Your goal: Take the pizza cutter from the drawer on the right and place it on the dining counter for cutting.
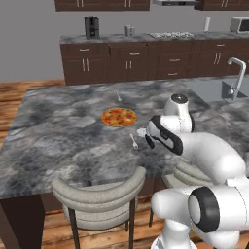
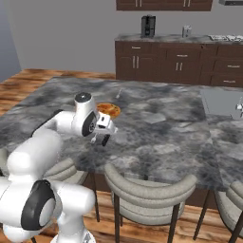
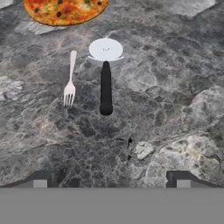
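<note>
The pizza cutter (image 3: pixel 105 65) lies flat on the dining counter (image 3: pixel 175 87), its white wheel toward the pizza (image 3: pixel 65 11) and its black handle pointing back at my hand. A silver fork (image 3: pixel 70 81) lies just beside it. My gripper (image 3: pixel 111 179) hovers above the stone a little behind the handle, open, with nothing between its fingertips. From the left base, the gripper (image 1: pixel 147 138) hangs over the dining counter (image 1: pixel 58 126) right of the pizza (image 1: pixel 119 117), with the fork (image 1: pixel 133 141) next to it. The right base view has the gripper (image 2: pixel 100 139) just below the pizza (image 2: pixel 109 110).
Another thin silver utensil (image 1: pixel 118 96) lies beyond the pizza. Grey padded stools (image 1: pixel 97 194) (image 2: pixel 147 190) stand along the counter's near edge. A sink with a faucet (image 1: pixel 238 73) sits at the right end. The wall counter with a black coffee machine (image 1: pixel 91 26) runs behind.
</note>
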Robot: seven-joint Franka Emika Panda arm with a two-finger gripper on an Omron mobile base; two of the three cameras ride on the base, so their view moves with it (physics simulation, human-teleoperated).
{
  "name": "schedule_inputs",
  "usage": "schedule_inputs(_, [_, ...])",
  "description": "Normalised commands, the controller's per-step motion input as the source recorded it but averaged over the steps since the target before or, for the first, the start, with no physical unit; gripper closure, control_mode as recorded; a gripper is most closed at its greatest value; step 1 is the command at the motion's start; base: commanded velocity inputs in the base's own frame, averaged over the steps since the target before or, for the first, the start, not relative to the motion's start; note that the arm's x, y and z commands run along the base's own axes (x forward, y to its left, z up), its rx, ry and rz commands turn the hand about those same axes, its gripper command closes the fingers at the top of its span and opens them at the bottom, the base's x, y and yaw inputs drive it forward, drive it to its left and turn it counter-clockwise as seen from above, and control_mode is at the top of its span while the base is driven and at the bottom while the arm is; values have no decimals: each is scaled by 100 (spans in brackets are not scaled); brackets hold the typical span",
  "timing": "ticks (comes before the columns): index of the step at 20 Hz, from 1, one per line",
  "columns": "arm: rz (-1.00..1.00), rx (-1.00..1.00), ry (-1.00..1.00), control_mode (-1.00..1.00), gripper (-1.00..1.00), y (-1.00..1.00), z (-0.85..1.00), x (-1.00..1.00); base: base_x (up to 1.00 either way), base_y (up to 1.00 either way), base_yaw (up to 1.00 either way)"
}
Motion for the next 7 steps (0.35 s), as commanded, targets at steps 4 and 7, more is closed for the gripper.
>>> schedule_inputs(4, [0,0,0,-100,-100,5,82,-100,0,0,0])
schedule_inputs(7, [0,0,0,-100,-100,3,70,-100,0,0,0])
